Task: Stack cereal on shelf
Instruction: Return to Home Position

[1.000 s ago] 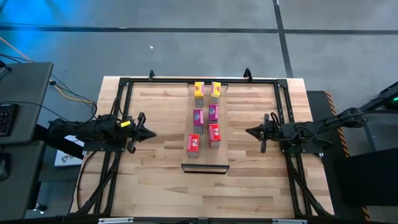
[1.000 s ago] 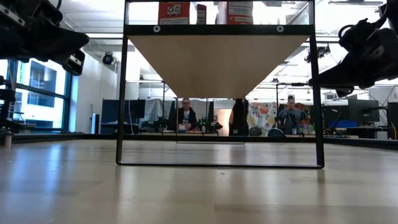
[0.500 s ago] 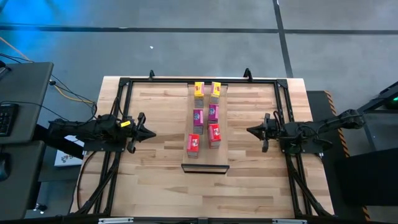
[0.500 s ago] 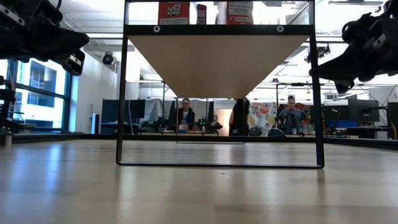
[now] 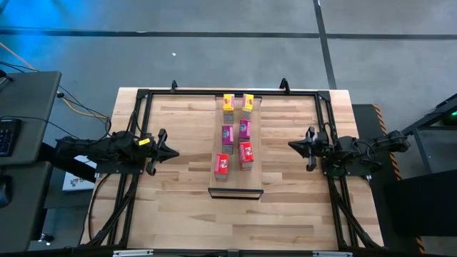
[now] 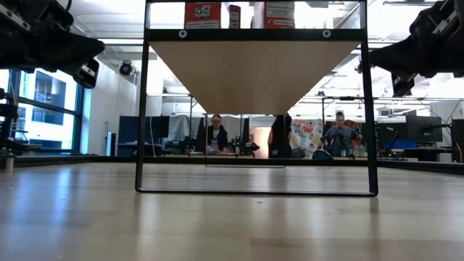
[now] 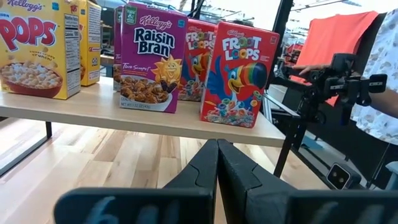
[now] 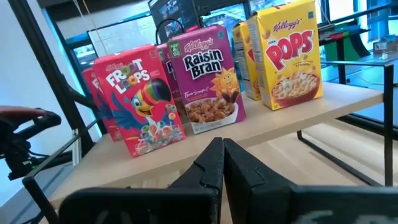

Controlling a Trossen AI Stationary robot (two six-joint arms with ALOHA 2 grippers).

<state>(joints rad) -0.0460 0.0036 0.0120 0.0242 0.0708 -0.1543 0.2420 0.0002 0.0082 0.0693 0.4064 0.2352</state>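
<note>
My dark two-finger right gripper (image 5: 291,145) has pulled back from the long pale wooden shelf board (image 5: 235,184). It now hangs a little nearer the right edge of the butcher-block wooden tabletop (image 5: 178,207) and slightly toward its far side. In the low view it sits higher than a second ago, and my right arm has folded in closer to its base.

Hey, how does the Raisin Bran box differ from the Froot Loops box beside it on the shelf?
The Raisin Bran box is magenta, while the Froot Loops box is red. The Raisin Bran box pictures a sun above a bowl of flakes, and the Froot Loops box a toucan above coloured rings. The Raisin Bran box sits mid-shelf, the Froot Loops box nearer one end of the shelf. Both stand upright and look alike in size.
</note>
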